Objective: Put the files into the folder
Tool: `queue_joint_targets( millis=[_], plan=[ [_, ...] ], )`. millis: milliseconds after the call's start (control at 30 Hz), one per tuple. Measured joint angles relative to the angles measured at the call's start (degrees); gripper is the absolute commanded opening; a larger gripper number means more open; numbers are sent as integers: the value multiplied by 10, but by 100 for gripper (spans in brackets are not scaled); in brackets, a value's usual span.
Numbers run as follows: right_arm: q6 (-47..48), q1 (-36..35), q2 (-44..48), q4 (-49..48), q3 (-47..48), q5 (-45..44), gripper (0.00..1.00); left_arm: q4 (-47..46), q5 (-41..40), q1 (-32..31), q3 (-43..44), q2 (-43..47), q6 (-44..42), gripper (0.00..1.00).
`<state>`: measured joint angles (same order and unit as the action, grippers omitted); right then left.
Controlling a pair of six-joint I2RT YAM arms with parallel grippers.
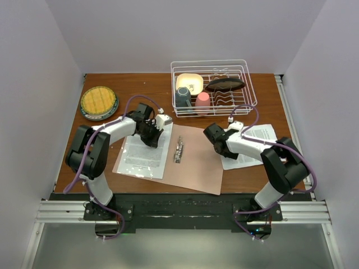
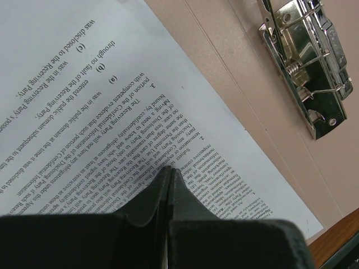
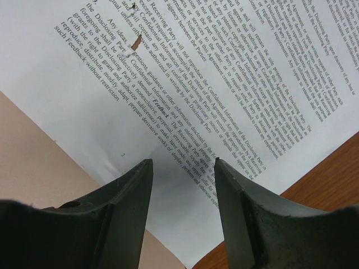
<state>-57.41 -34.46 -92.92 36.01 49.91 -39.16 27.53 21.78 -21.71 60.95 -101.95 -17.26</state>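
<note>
One table (image 1: 101,126) carries the salmon folder (image 1: 196,165), open at frame centre. Left sheet (image 1: 140,159) lies on its left leaf; right sheet (image 1: 263,134) overlaps its right edge. Left gripper (image 2: 169,175) closed, tips at the left sheet, gripping nothing. Right gripper (image 3: 183,163) jaws parted over the right sheet, empty. Silver clip (image 1: 179,150) at the spine.

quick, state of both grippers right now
left gripper: jaws shut, tips against the left sheet, no grip to be seen
right gripper: jaws open over the right sheet, holding nothing
</note>
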Motion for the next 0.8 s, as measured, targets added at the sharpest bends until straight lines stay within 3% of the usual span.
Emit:
queue_joint_targets(
  millis=[367, 600, 800],
  plan=[
    [63, -87, -4, 10, 0, -16, 52, -2, -23, 5, 1, 2, 1, 0],
    [77, -102, 31, 4, 2, 18, 57, -4, -29, 4, 1, 3, 1, 0],
    [80, -100, 31, 2, 60, 15, 58, -5, -28, 3, 1, 3, 1, 0]
  ],
)
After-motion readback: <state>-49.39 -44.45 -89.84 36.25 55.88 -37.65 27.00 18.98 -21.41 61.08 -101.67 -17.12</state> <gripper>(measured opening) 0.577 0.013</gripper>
